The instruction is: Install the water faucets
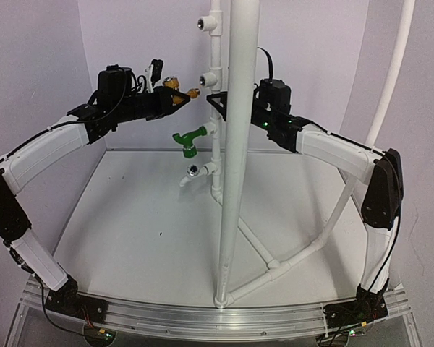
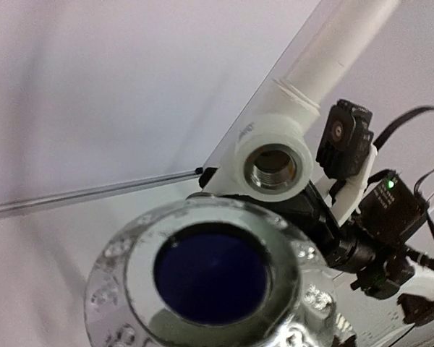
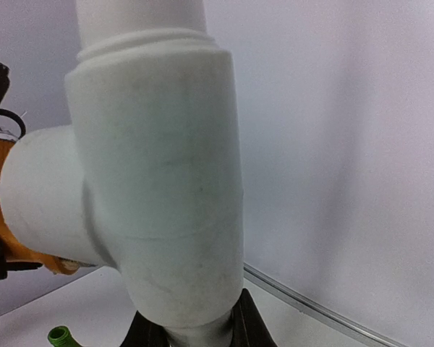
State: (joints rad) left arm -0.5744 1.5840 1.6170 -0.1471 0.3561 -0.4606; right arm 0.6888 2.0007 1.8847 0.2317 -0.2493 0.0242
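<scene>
The left jaws were clamped on the small shiny brass-gold faucet (image 1: 182, 88), held in mid-air at the upper centre of the overhead view. Its tip was just short of the white plastic tee fitting (image 1: 210, 78). The right jaws were closed around the thin white upright pipe (image 1: 216, 50) just under that tee. The similar green faucet (image 1: 190, 139) sat installed lower down.

The threads could have met the opening tilted and jammed. A slipping right grip would have let the pipe flex away, and the faucet could have twisted loose and dropped to the grey bench (image 1: 130, 217).

Only the left wrist view looked into the tee's threaded mouth (image 2: 275, 168), past a blurred chrome knob with a blue centre (image 2: 206, 285), probably the held faucet's top. Only the right wrist view showed close up the black fingers (image 3: 249, 322) flanking the pipe, which the thick white foreground pole (image 1: 242, 159) partly hid from overhead.
</scene>
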